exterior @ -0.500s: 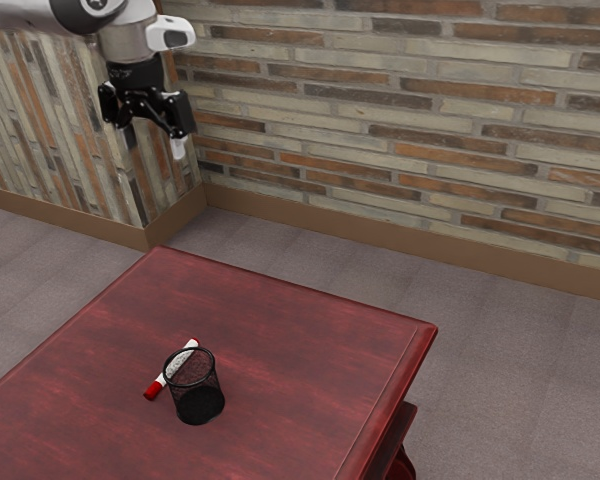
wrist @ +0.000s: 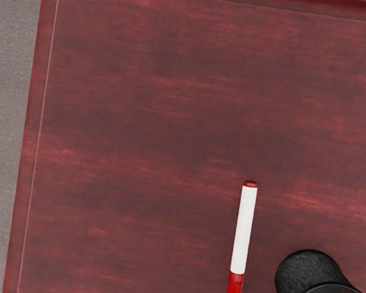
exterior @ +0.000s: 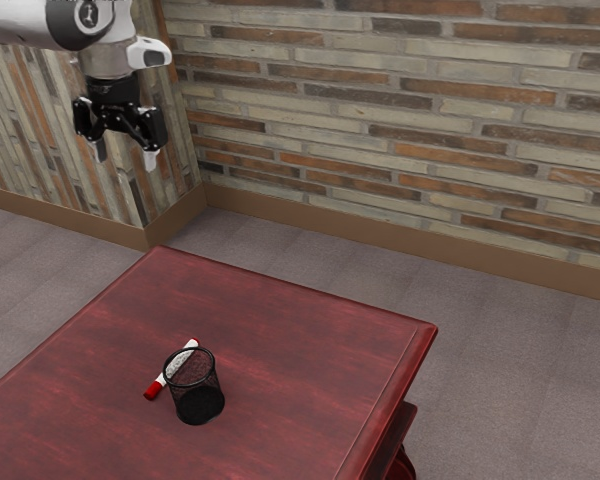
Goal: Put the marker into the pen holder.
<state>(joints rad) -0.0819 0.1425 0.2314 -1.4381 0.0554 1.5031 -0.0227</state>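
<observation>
High above the table, in the exterior view's upper left, my gripper [exterior: 126, 160] is open, its two fingertips wide apart with nothing between them. The white marker with a red cap [exterior: 158, 384] lies flat on the table, partly behind the black mesh pen holder [exterior: 199, 398], which stands upright. Seen through the mesh, part of the marker's white barrel shows. In the wrist view the marker [wrist: 244, 229] lies beside the pen holder [wrist: 305, 271], with a gap between them; the picture's edge cuts off both.
The dark red wooden table [exterior: 280, 330] stands far below my hand. A brick wall [exterior: 400, 120] rises behind it, and grey floor [exterior: 520, 370] lies around the table.
My hand has shifted a little toward the exterior view's left and slightly down, and has turned somewhat. Marker and pen holder have stayed where they were.
</observation>
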